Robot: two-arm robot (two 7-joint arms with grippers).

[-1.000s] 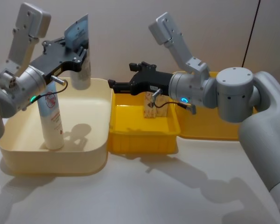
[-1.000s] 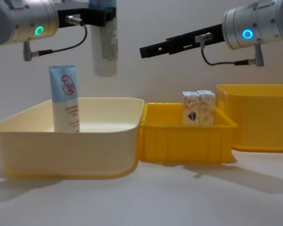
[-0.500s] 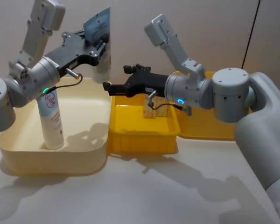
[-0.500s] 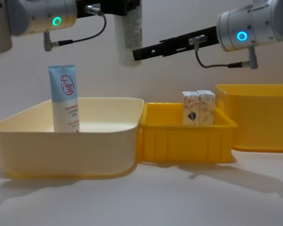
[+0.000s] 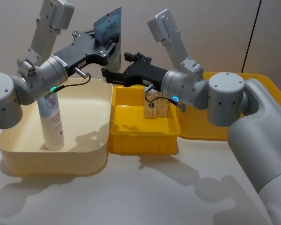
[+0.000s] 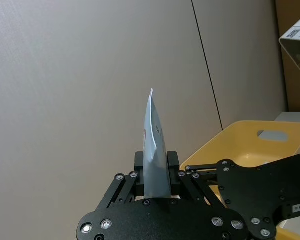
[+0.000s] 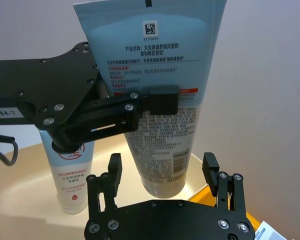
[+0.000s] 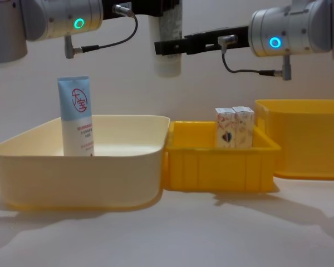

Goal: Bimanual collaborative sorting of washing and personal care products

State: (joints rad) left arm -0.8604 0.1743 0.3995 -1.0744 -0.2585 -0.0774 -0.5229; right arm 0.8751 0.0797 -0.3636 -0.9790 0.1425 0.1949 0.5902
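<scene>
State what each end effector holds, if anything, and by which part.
The left end effector grips a squeeze tube around its mid-body, cap end hanging down. The right end effector is open beside the tube's cap end, holding nothing.

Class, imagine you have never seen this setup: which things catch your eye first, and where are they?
A pale-blue squeeze tube hangs cap-down in the air, clamped in the left gripper above the seam between the cream bin and the small yellow bin. The open right gripper reaches towards its lower end. A second tube stands in the cream bin; two cartons stand in the yellow one.
</scene>
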